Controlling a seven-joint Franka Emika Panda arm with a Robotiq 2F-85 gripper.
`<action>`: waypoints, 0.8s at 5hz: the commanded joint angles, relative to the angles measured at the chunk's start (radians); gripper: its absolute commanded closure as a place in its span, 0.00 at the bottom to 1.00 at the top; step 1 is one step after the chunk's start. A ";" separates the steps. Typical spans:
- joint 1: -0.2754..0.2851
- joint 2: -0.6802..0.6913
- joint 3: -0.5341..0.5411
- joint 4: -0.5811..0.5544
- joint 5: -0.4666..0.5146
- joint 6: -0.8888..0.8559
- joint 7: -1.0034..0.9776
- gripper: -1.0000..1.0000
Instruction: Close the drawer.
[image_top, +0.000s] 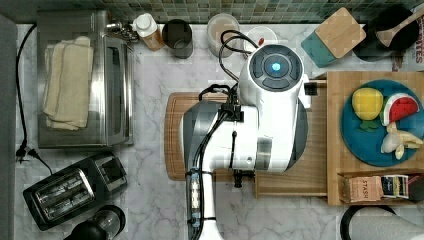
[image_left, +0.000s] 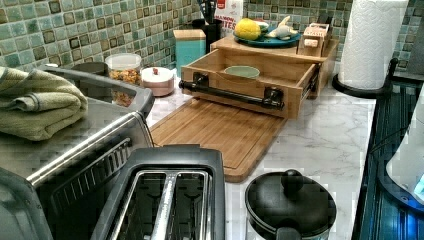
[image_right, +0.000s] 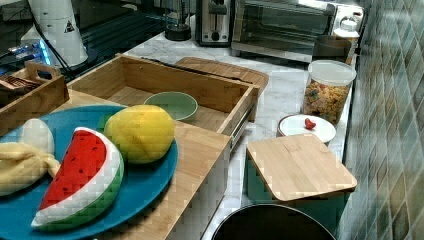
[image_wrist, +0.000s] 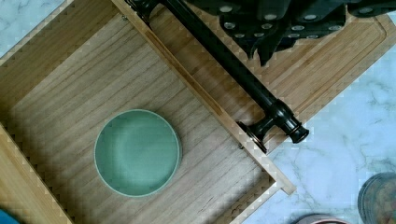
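Observation:
The light wooden drawer (image_left: 295, 97) stands pulled out of its bamboo stand, front facing the cutting board. Its black bar handle (image_left: 227, 93) runs across the front on two posts. A pale green bowl (image_left: 241, 72) sits inside on the drawer floor. The wrist view looks down into the drawer (image_wrist: 56, 84), onto the bowl (image_wrist: 137, 152) and the handle (image_wrist: 233, 70). My gripper (image_wrist: 266, 44) hangs above the handle on its outer side, apart from it. In the top view my white arm (image_top: 260, 120) covers most of the drawer (image_top: 285, 185).
A grooved cutting board (image_left: 220, 135) lies right in front of the drawer. On the stand sits a blue plate (image_right: 150, 185) of toy fruit. A toaster (image_left: 165, 195), a toaster oven (image_top: 85, 80), a black-lidded pot (image_left: 290, 205), a paper towel roll (image_left: 372, 40) and jars (image_left: 124, 67) ring the marble counter.

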 joint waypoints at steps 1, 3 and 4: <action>0.000 0.000 0.000 0.000 0.000 0.002 0.000 1.00; 0.051 -0.072 0.062 -0.084 0.046 0.061 -0.221 1.00; 0.102 -0.109 0.096 -0.161 0.038 0.156 -0.266 1.00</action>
